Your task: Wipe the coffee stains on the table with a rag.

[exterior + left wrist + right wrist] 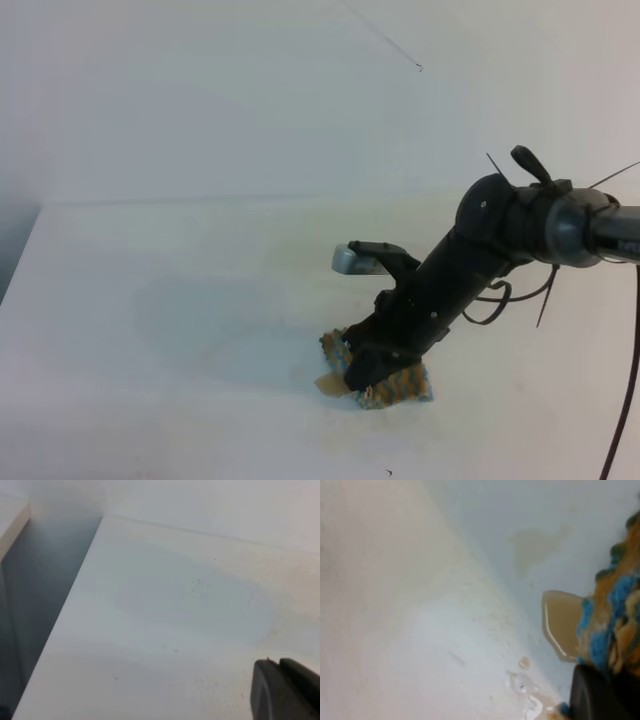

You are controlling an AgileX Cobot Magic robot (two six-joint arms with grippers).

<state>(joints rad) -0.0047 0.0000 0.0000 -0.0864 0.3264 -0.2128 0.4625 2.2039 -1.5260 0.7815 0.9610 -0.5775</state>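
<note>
Right jaws clamp rag (pixel 395 385) | left jaws: state unclear | coffee stains (pixel 561 622) beside rag

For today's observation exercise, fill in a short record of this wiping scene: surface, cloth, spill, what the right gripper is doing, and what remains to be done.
surface: white smooth table
cloth: blue-and-tan woven rag, flat on the table
spill: tan-brown coffee puddle beside the rag, small droplets nearby
right gripper: shut, pressing on the rag
left gripper: only its dark tip in view, over bare table
remaining: puddle not yet wiped
</note>
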